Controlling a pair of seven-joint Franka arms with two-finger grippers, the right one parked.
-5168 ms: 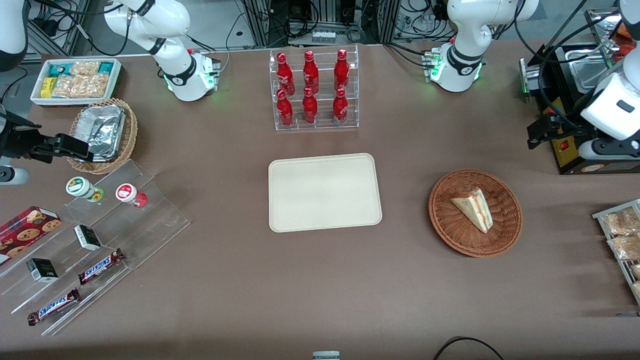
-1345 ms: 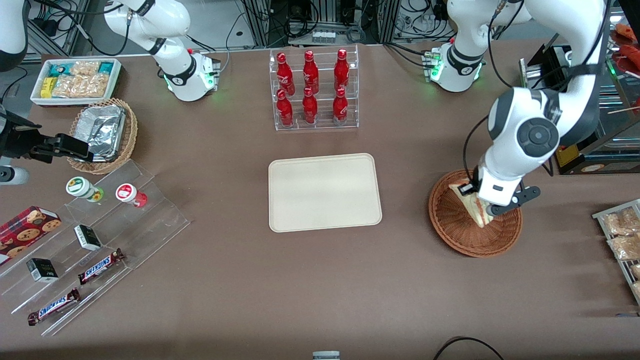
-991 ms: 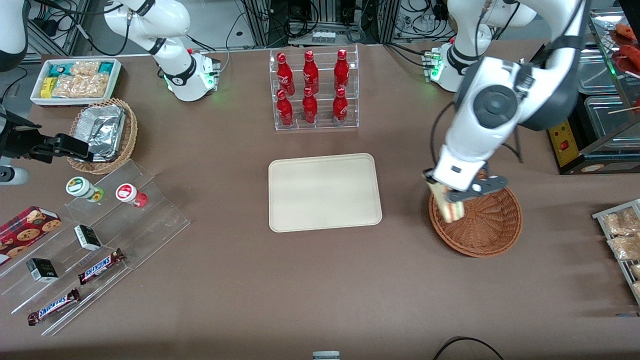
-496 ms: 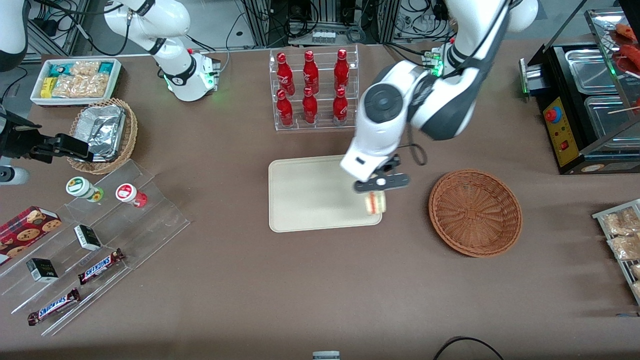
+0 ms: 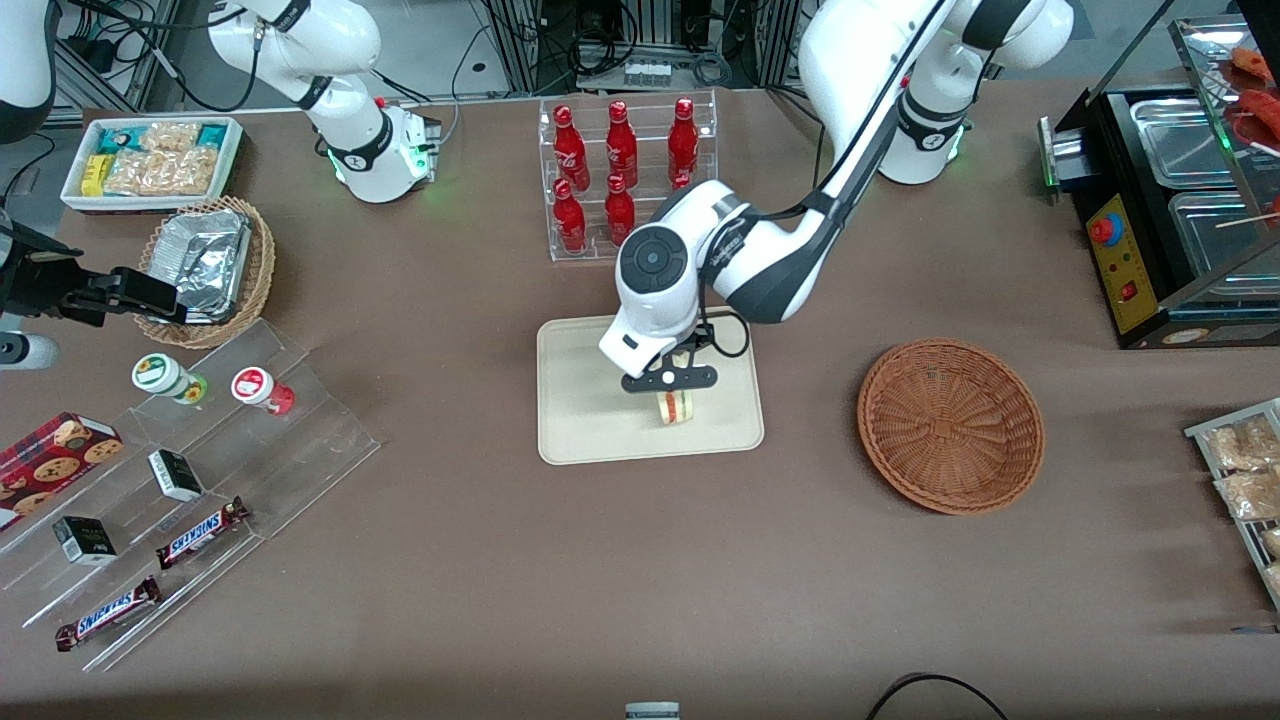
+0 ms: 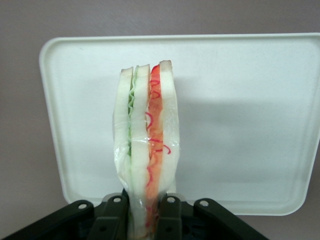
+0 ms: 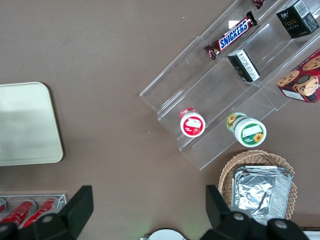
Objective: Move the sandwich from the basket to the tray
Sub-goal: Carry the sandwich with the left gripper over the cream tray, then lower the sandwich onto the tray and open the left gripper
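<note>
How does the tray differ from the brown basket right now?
The tray is flat, rectangular and cream; the basket is round, bowl-shaped, reddish-brown wicker. The gripper holds the sandwich above the tray; nothing lies in the basket. Both sit on the table.

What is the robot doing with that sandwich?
The left arm's gripper is shut on a wrapped sandwich and holds it just above the tray, jaws pinching the sandwich on both sides. The basket it goes with sits empty on the table, toward the working arm's end. The sandwich has not been let go yet, so setting it down on the tray is probably next.
</note>
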